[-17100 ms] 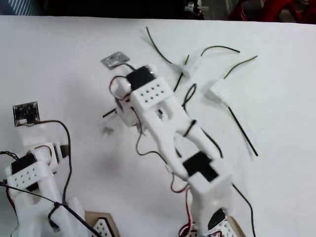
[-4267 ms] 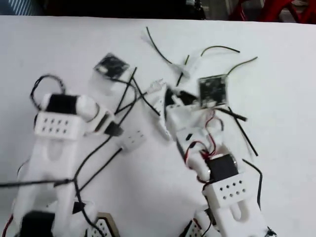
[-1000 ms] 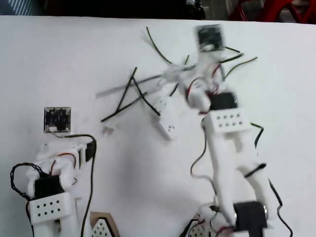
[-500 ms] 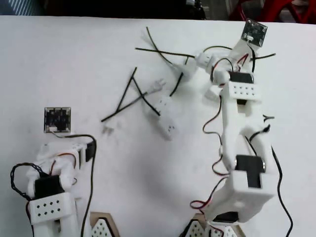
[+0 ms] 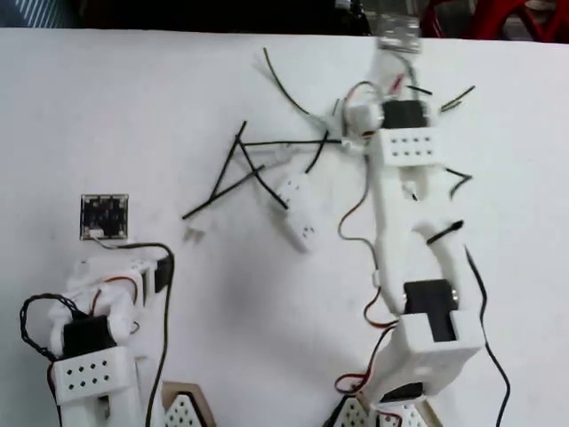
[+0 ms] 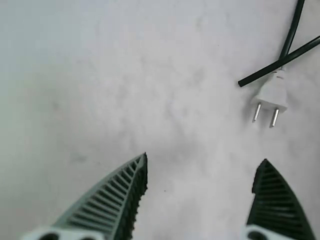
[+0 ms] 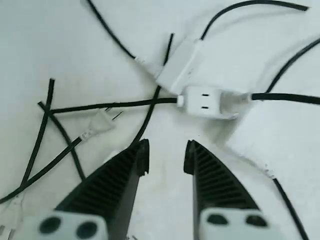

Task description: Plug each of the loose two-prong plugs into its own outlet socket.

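White tabletop (image 5: 107,116) carries everything. Nearest, the left gripper (image 6: 203,160) sits low, its fingers spread wide and empty. A loose plug (image 6: 270,97) lies just ahead, probably the next pick. Mid-table rests a socket block (image 5: 298,222). Farthest, the right gripper (image 7: 167,143), fingers narrowly parted and empty, hangs before another socket (image 7: 205,102) among tangled cords (image 7: 115,105), seemingly moving away to the left.

Nothing legible to call here: no word, number or sign can be read on the outlet socket (image 7: 205,102) just ahead of the right gripper (image 7: 166,145), nor on the two-prong plug (image 6: 271,95) ahead of the left gripper (image 6: 204,158)
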`<control>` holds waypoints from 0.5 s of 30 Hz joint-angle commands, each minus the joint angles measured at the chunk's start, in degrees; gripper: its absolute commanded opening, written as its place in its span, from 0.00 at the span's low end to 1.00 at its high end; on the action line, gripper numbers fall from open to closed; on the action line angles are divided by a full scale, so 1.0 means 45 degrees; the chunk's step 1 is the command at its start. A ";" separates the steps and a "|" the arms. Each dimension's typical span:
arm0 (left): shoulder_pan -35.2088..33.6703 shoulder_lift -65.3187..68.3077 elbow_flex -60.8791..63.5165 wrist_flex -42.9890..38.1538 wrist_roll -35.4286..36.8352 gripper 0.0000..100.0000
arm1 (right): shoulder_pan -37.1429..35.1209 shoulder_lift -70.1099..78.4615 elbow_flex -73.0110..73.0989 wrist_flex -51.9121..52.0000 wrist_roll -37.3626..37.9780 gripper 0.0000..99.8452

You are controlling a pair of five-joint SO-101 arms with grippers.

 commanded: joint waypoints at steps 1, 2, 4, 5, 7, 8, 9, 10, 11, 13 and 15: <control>-0.0127 -0.0244 -0.0059 -0.0293 0.0078 0.33 | -0.1123 -0.0674 -0.0488 0.0225 0.0586 0.11; -0.0127 -0.0244 -0.0059 -0.0293 0.0078 0.33 | -0.1455 -0.0576 -0.0430 0.0186 0.1309 0.11; -0.0127 -0.0244 -0.0059 -0.0293 0.0078 0.33 | -0.2100 -0.0186 -0.0391 0.0186 0.3048 0.11; -0.0127 -0.0244 -0.0059 -0.0293 0.0078 0.33 | -0.2354 0.0107 -0.0391 0.0186 0.3810 0.11; -0.0127 -0.0244 -0.0059 -0.0293 0.0078 0.33 | -0.2725 0.0811 -0.0449 0.0186 0.5021 0.11; -0.0127 -0.0244 -0.0059 -0.0293 0.0059 0.33 | -0.2901 0.1162 -0.0488 0.0147 0.5529 0.11; -0.0127 -0.0244 -0.0059 -0.0293 0.0059 0.33 | -0.3096 0.1495 -0.0488 0.0147 0.5998 0.11; -0.0127 -0.0244 -0.0059 -0.0293 0.0039 0.33 | -0.3311 0.1807 -0.0488 0.0147 0.6369 0.11; -0.0127 -0.0244 -0.0059 -0.0293 0.0039 0.33 | -0.3546 0.2061 -0.0488 0.0147 0.6681 0.11; -0.0127 -0.0244 -0.0059 -0.0293 0.0039 0.33 | -0.3995 0.2471 -0.0488 0.0127 0.7228 0.11; -0.0127 -0.0244 -0.0059 -0.0293 0.0039 0.33 | -0.4366 0.2764 -0.0488 -0.0244 0.7658 0.11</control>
